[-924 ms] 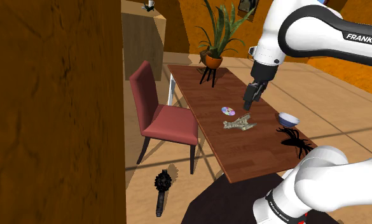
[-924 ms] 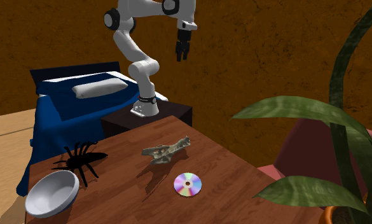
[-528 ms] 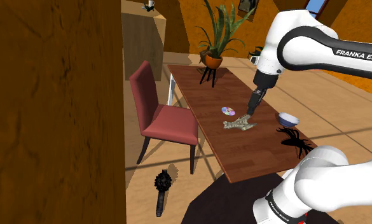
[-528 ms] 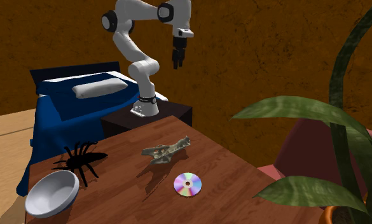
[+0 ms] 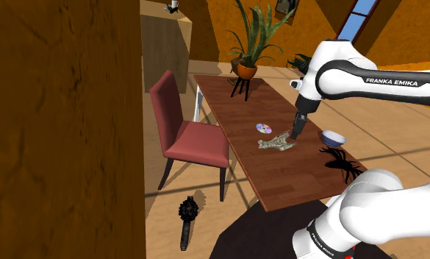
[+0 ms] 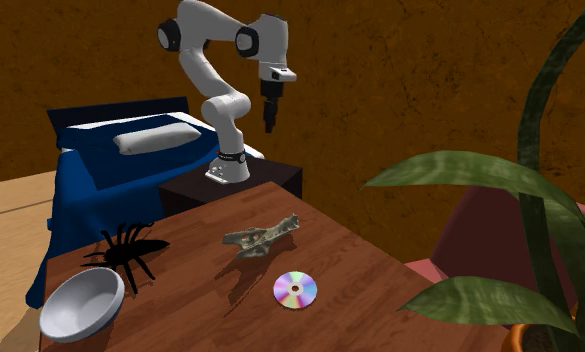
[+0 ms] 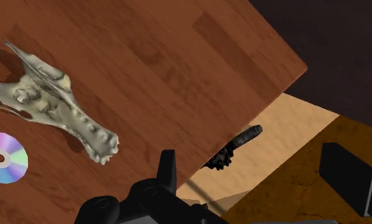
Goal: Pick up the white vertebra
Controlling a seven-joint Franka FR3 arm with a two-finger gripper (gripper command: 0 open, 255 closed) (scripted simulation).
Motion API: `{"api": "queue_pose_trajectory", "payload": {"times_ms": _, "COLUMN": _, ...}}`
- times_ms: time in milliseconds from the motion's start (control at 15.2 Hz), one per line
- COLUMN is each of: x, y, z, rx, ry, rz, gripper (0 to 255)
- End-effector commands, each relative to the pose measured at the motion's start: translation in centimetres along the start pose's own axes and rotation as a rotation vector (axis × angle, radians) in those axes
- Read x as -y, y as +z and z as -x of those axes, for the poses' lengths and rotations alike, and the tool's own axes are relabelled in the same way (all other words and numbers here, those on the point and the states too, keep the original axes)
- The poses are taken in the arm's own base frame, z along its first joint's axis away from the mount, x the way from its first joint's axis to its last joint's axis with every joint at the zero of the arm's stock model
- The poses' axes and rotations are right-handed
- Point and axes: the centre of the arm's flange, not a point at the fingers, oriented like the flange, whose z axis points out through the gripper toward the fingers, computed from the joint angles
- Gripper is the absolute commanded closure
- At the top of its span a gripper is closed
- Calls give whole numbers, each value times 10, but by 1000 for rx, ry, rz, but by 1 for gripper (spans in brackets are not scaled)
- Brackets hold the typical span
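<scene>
On the brown wooden table [image 5: 279, 176], the pale, mottled, elongated bony vertebra [image 5: 277, 143] lies flat beside the rainbow-sheened compact disc [image 5: 264, 129], and the all-black two-finger pincer [image 5: 299, 132] hangs in the air near its end at the shoulder view's right. From the wrist, the fingers [image 7: 168, 170] stand wide apart on nothing, and the vertebra lies outside their gap, beyond one finger, its long axis slanting toward that finger. The coming move likely requires a sideways shift over the bone's middle, jaws set across its narrow width.
</scene>
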Motion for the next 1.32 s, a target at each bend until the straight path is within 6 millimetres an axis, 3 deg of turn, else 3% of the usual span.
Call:
{"api": "queue_pose_trajectory", "payload": {"times_ms": 0, "x": -21, "y": 19, "z": 4, "rx": -8, "ry": -53, "rz": 3, "gripper": 0}}
{"api": "queue_pose_trajectory", "payload": {"times_ms": 594, "x": -110, "y": 98, "z": 8, "rx": -40, "ry": -274, "rz": 8, "gripper": 0}}
{"api": "queue_pose_trajectory", "payload": {"times_ms": 1254, "x": -206, "y": 185, "z": -14, "rx": -75, "ry": -519, "rz": 14, "gripper": 0}}
